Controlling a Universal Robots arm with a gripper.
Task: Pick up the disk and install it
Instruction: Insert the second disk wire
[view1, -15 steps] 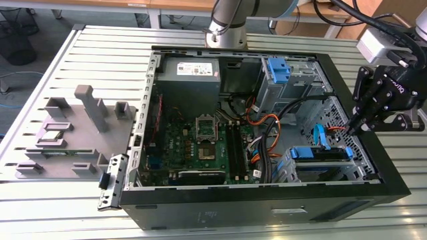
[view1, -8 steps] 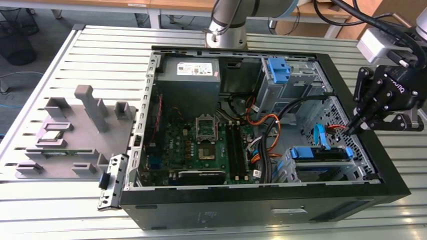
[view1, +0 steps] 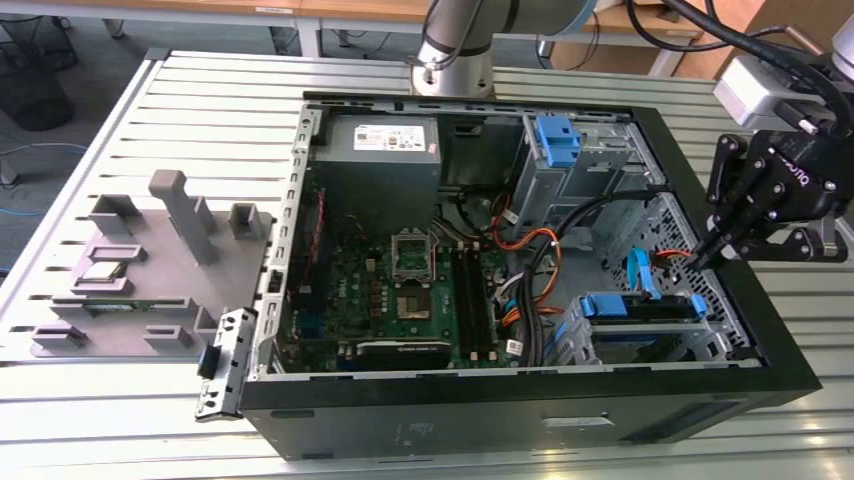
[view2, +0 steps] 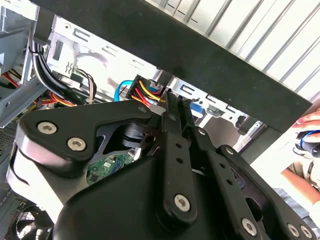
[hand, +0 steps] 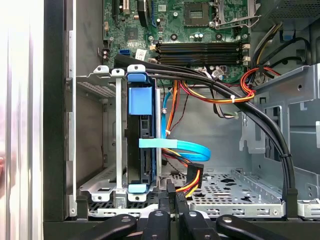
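Slatted metal table carries an open computer case, lying on its side with its inside facing up, and you have a grey fixture block near the table's edge at the exterior view's left. Your gripper hangs over the case's rim at the exterior view's right, just above the drive cage. Its fingers are pinched together with nothing between them; in both wrist views the black fingertips meet.

The disk already sits edge-up in the drive cage, in the case corner closest to the gripper, its blue rails showing at both ends. A blue flat cable crosses just beside it, and red, yellow and orange wires run up to the fingertips, so room there is tight. Thick black cables arc across the case floor toward the green board.

The exterior view gives you the whole case, the arm's base beyond its far edge, and a second blue bracket in the far cage. In the second wrist view, a person's hand shows past the case's black wall.
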